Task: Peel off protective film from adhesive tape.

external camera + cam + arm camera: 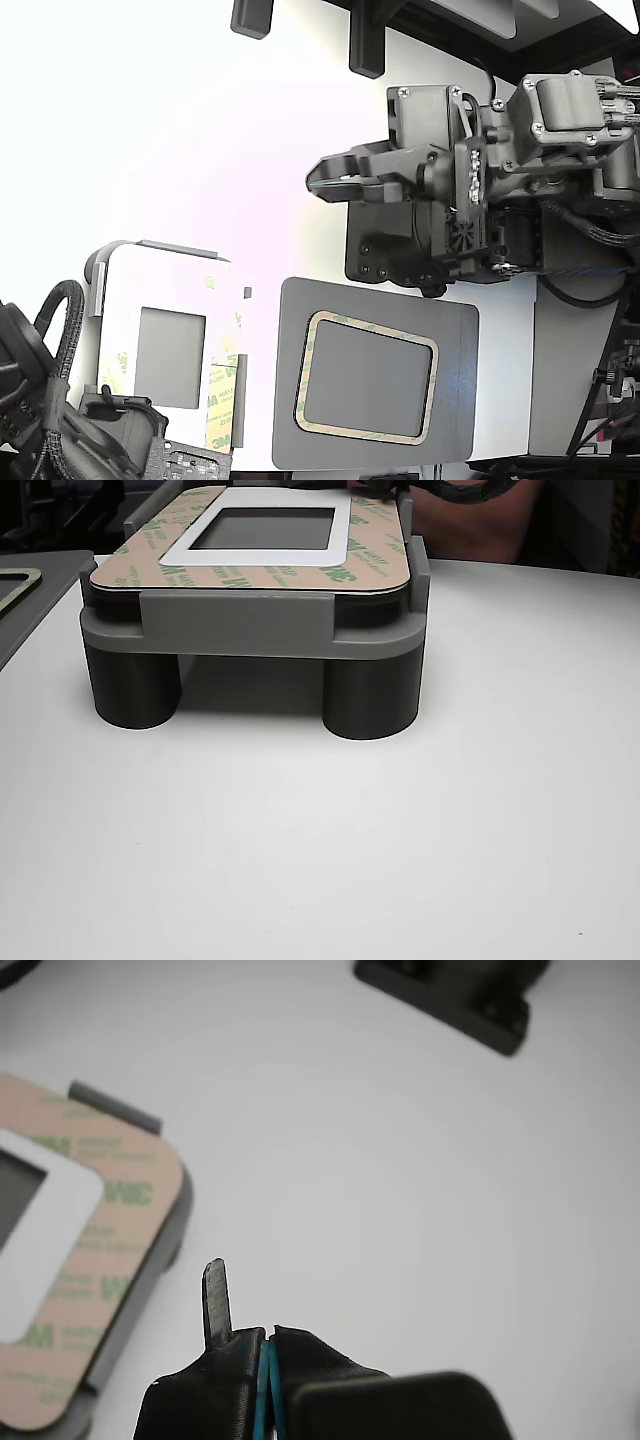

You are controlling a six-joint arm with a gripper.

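The white rounded panel point(125, 290) with a grey centre sits on a grey fixture point(240, 630) at the exterior view's lower left. Pale liner strips with green marks, the protective film point(225, 385), lie flat over the adhesive tape around the panel's border; they also show in the other view point(250, 577) and the wrist view point(110, 1260). My gripper point(322, 184) hangs above the bare table, up and to the right of the panel and apart from it. In the wrist view its jaws point(262, 1340) meet with nothing visible between them, and one thin dark fingertip point(215, 1295) sticks out.
A dark grey plate point(455, 335) with a tan rounded ring point(325, 320) lies right of the fixture. A second arm with cables point(40, 400) sits at the exterior view's lower left, by the fixture. Black blocks point(365, 45) stand at the table's far edge.
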